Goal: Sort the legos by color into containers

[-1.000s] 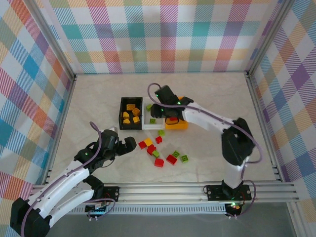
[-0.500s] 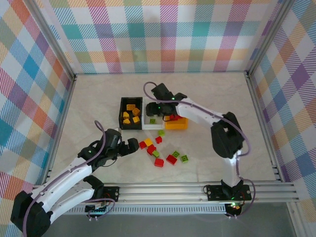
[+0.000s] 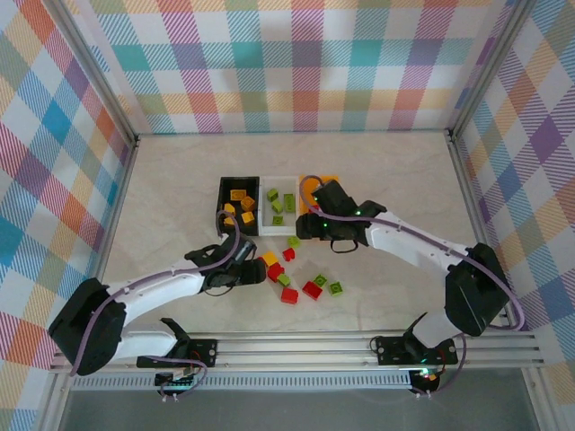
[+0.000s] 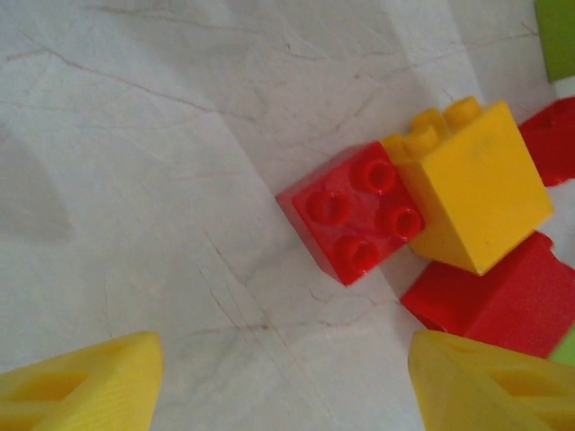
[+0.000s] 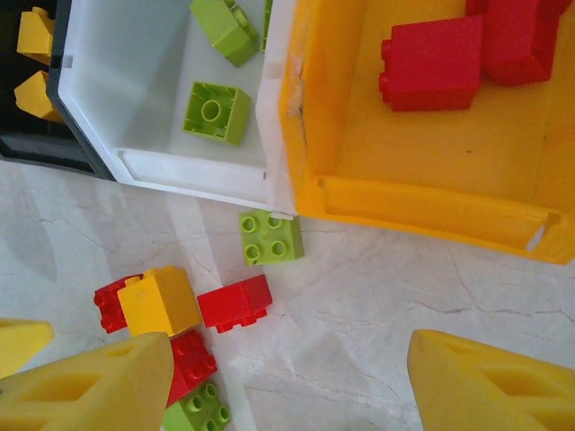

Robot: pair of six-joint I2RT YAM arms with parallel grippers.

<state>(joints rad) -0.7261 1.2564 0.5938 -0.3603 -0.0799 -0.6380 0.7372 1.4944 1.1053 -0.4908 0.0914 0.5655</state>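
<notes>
Since 1 s ago: left gripper (image 3: 248,268) has come down and shifted slightly at the left edge of the loose pile (image 3: 292,274); right gripper (image 3: 316,226) has drawn back from over the bins to just in front of the orange bin (image 3: 329,180). Left fingers (image 4: 81,386) are apart and empty over a red brick (image 4: 352,215), studs up, which touches a yellow brick (image 4: 472,184) lying on its side. Right fingers (image 5: 494,386) are also apart, nothing between them. Bins stand in a row: black bin (image 3: 222,206) holds yellow, white bin (image 3: 278,232) green, orange bin red. One green brick (image 5: 271,238) lies on the table just beside the white bin's near wall.
</notes>
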